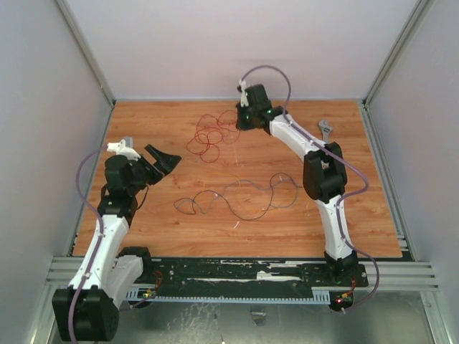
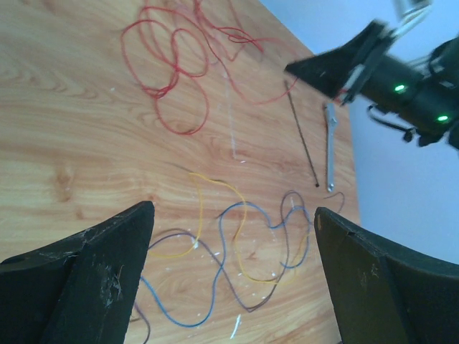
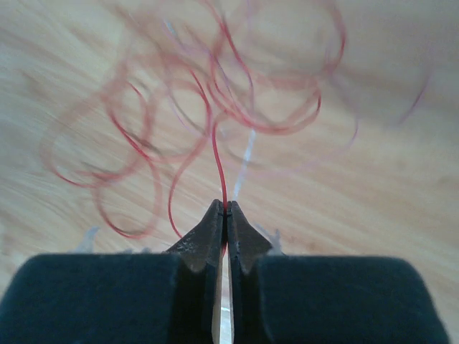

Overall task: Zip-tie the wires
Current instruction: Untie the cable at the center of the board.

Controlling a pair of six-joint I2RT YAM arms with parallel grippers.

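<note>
Grip is thin here: the right end effector (image 3: 225,208) is closed tip to tip on a single strand of the red wires (image 3: 216,154). The rest of that tangle lies in slack loops on the bench (image 1: 358,215) ahead of it. To gather well, I would draw the strand slowly and low. One hair-thin, springy wire could slip out from between the narrow black tips, or drag the whole knot along unevenly. The left end effector (image 2: 233,211) stands fully spread and holds nothing. It hangs above the coloured wires (image 2: 237,251), yellow, blue and brown, which snake flat over the wood-grain top. The zip tie (image 2: 301,134), a narrow, stiff-looking black strip, lies apart from the red loops and just beside a silver wrench (image 2: 329,147). Both bundles probably need bringing together before the zip tie is any use.
</note>
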